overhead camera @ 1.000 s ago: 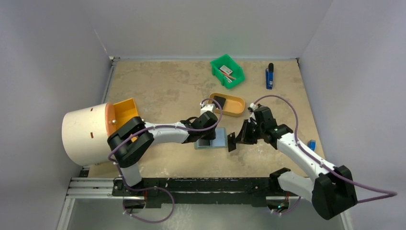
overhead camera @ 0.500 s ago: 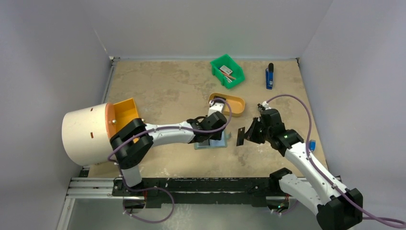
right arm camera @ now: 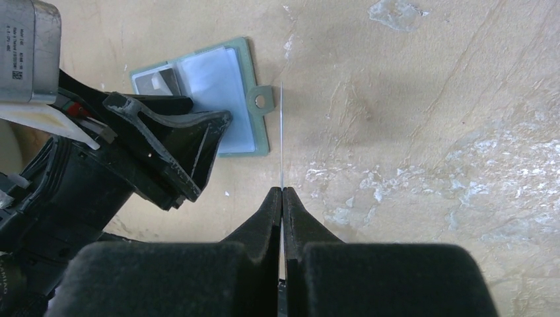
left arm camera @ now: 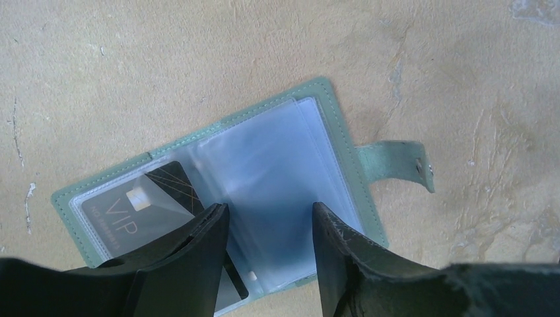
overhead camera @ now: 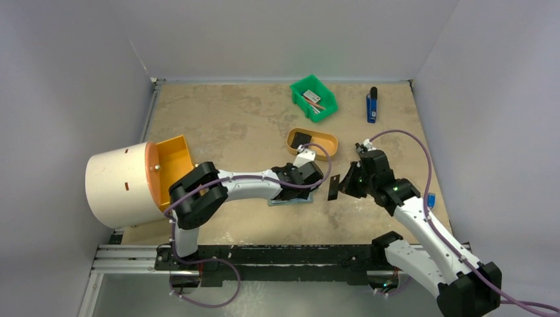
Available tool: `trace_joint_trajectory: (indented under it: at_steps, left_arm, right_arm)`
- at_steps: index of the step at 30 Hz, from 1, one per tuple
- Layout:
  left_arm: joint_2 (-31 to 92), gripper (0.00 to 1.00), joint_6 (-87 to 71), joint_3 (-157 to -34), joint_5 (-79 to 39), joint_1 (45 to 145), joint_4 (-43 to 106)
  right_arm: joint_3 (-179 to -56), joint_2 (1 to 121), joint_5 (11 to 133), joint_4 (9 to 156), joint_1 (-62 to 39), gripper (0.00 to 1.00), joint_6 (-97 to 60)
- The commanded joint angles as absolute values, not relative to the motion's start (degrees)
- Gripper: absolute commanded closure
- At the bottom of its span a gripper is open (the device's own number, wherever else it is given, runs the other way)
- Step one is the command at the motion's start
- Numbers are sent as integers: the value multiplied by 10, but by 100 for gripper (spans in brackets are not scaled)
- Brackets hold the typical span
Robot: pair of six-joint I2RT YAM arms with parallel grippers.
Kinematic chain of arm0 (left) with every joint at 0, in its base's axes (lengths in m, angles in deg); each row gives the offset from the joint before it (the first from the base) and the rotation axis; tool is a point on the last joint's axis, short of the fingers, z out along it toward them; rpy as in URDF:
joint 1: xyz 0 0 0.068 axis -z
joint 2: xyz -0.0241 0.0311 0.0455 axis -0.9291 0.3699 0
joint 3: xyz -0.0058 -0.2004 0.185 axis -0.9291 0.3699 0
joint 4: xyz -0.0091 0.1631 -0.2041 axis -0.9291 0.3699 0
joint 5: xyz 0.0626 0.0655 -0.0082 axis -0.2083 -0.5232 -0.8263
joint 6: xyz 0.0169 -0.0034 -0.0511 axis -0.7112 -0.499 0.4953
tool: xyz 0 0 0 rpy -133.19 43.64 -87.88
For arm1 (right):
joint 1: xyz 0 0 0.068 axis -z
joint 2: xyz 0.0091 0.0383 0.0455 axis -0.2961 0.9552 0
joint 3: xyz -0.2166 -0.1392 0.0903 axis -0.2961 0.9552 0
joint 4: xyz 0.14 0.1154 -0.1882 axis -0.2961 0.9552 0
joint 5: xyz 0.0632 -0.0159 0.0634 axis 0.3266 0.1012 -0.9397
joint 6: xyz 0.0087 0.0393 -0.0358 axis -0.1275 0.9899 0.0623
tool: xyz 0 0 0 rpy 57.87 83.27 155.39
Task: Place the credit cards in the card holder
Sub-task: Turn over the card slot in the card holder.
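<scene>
wallet (left arm camera: 277, 148) is lying open on the table (left arm camera: 132, 59), with a card (left arm camera: 125, 211) sitting in a clear pocket. left gripper (left arm camera: 269, 210) is hanging right over it, jaws apart, gripping nothing. right gripper (right arm camera: 282, 191) is clamping a second card (overhead camera: 333, 188) edge-up, near the wallet's strap (right arm camera: 259, 100).

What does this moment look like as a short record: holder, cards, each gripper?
card holder: lying open on the table, snap strap out to one side
stored card: black, marked VIP, in a clear pocket
left gripper: open, fingers apart above the holder
right gripper: shut on a credit card, held on edge beside the strap
tan tray: behind the holder, a dark item inside
</scene>
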State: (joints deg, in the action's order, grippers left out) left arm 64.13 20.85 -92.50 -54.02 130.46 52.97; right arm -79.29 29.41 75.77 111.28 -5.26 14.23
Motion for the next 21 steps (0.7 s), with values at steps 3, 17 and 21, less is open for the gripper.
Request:
trace_joint_trajectory:
  at_steps: [3,17,21]
  left_arm:
    - [646,50,196,-945,-569,1311,533]
    - [600,46,196,-931,-580,1322,510]
    - [622,47,194,-936,-575,1323,514]
  right_arm:
    - [-805,288,770,1106,-53,100,149]
    - [-796,281,771,1102,-53,100,158]
    - [-796,279,771,1103,-53,100,158]
